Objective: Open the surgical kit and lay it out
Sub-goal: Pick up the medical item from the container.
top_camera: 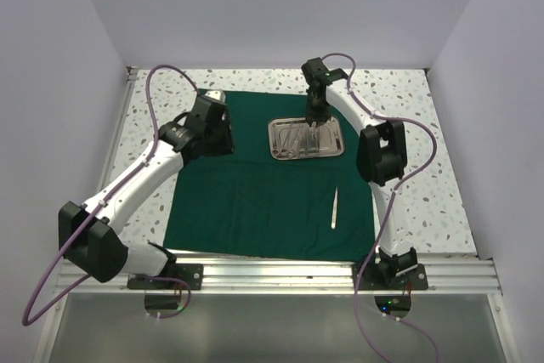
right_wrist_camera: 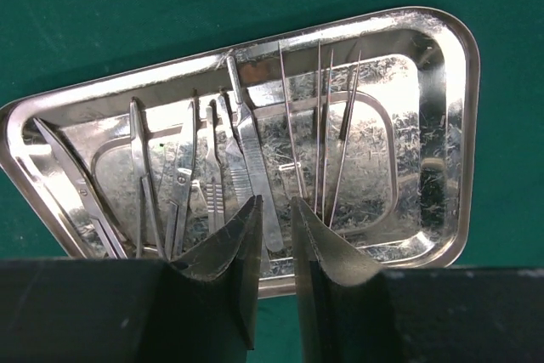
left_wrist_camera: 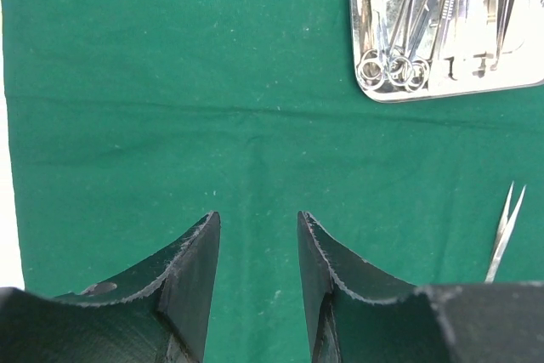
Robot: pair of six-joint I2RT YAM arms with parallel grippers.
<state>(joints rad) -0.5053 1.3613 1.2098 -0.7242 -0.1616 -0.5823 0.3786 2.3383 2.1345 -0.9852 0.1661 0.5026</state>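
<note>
Drape (top_camera: 255, 210) is seen spread flat from above, tray (top_camera: 306, 138) on its far part, tweezers (top_camera: 335, 208) nearer. Left wrist — left gripper (left_wrist_camera: 257, 218) half parted over bare drape, nothing held. Right wrist — right gripper (right_wrist_camera: 275, 206) set at a narrow gap above a flat steel handle (right_wrist_camera: 248, 146) in the tray; nothing clamped.

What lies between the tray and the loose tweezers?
Only bare green drape; the top view shows nothing else between tray and tweezers.

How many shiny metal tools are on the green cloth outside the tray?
1: slender steel tweezers on the dark green cloth, to the near right of the shiny rectangular steel tray. The left arm hides some cloth.
</note>
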